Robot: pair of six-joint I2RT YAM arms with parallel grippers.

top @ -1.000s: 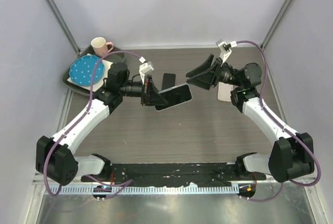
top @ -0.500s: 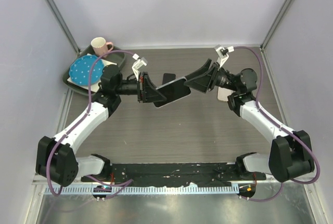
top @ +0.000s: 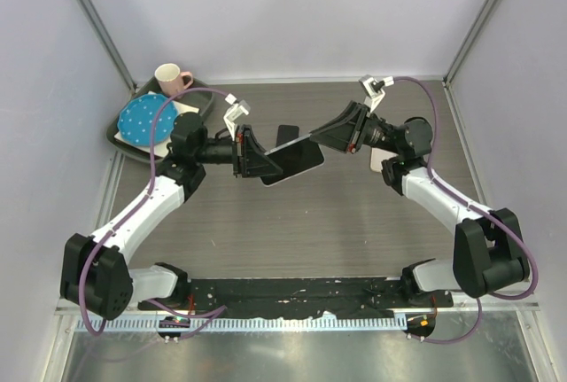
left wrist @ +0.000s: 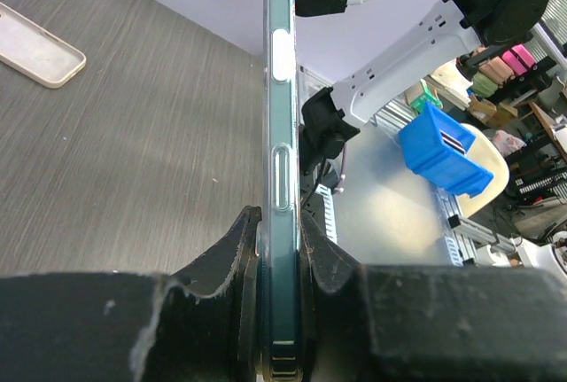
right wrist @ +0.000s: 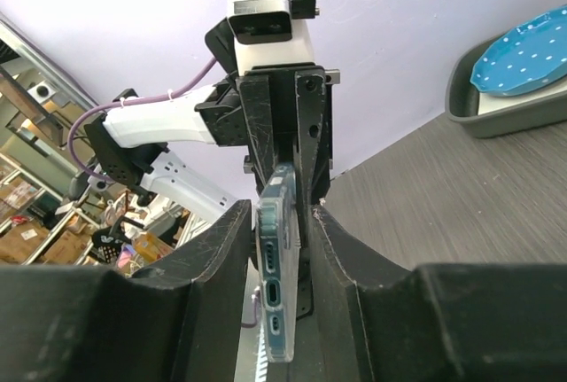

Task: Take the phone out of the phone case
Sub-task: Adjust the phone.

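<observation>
The phone in its clear case is held edge-up above the table's middle. My left gripper is shut on its left end; in the left wrist view the cased phone runs up from between that gripper's fingers. My right gripper has come to the phone's right end. In the right wrist view its fingers stand on either side of the cased phone's port end, with a thin gap showing on each side, so the gripper is open around it.
A dark flat rectangle lies on the table behind the phone. A beige case lies under the right arm, also in the left wrist view. A tray with a blue dotted plate and a pink mug sits at the back left.
My left gripper lifted the phone and turned it more edge-on. My right gripper moved left and closed in until its fingers straddle the phone's right end.
</observation>
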